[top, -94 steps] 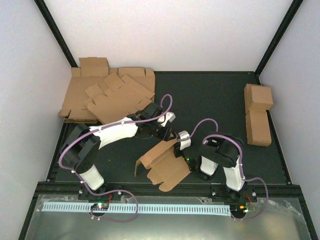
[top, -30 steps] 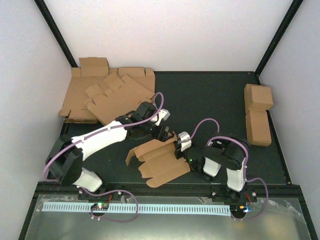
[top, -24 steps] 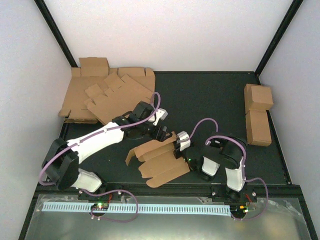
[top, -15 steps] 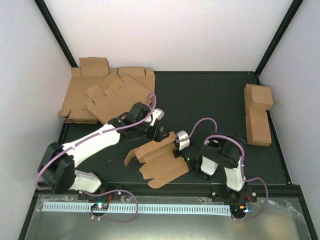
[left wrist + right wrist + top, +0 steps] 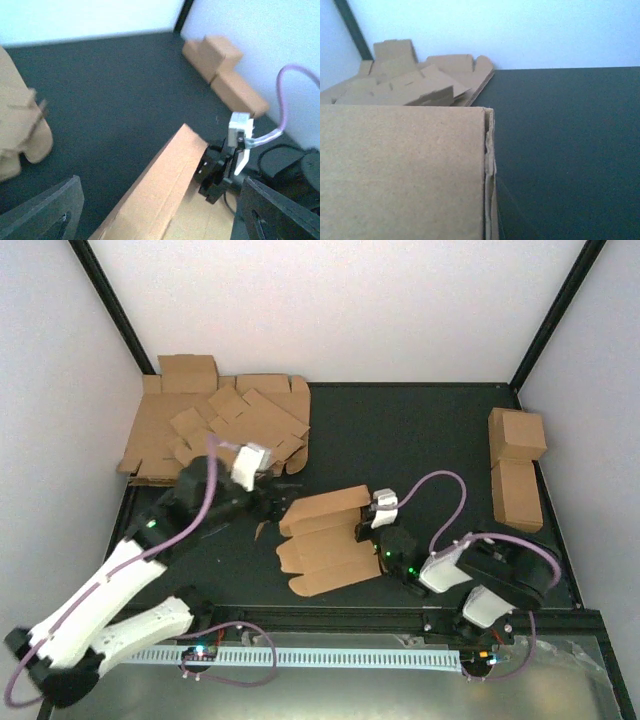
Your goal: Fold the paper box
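Two grippers are flanking the paper box: the right gripper, nearer, is pinching its right end, the long axis running leftward toward the wide-open, empty left gripper.

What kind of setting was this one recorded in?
Probably an enclosed lab test cell for box folding: plain white walls in a black frame, a left arm and right arm mounted at a dark table edge, a stack of flat cardboard blanks and finished cartons.

The lower left is filled by a panel of the paper box. The dark surface is seen rightward, and stacked flat blanks beyond.
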